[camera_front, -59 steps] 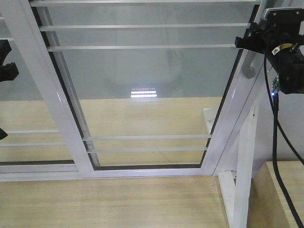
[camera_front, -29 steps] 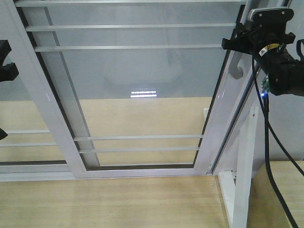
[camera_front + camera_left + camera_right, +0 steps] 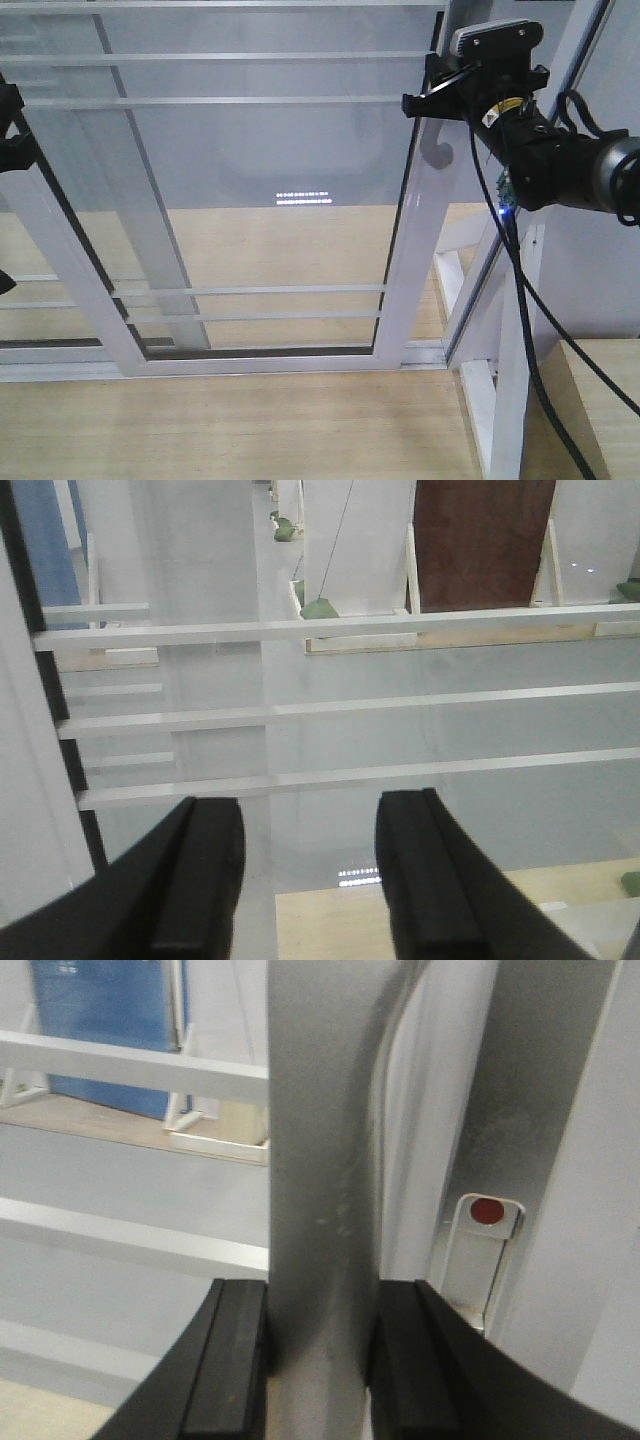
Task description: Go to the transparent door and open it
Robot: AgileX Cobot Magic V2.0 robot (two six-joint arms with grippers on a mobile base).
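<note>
Door: the transparent door (image 3: 250, 160) stands in the bottom track (image 3: 60, 368). Its handled stile is clearly apart from the right jamb (image 3: 560, 90), leaving an open gap between them.
Handle: the curved grey handle (image 3: 436, 152) sits high on that right stile, on the robot's side of the glass.
Right tool: the right tool (image 3: 320, 1360) is clamped on the handle. In the wrist view its 2 black pads (image 3: 235, 1360) press against either side of the grey bar.
Left tool: the left tool (image 3: 310, 880) is spread apart and grips nothing. It faces the glass and its thin white bars, near the left edge of the front view.
Other panel: the handle-less glass panel (image 3: 130, 200) lies behind the door, and the 2 overlap on the left.
Done: the approach looks finished, the handle is gripped, and the gap suggests the door is partly open.
Left to do: probably more sliding to the left until the opening is wide enough, then letting go of the handle.
Risk: the pads could slip along the smooth curved bar during the pull.
</note>
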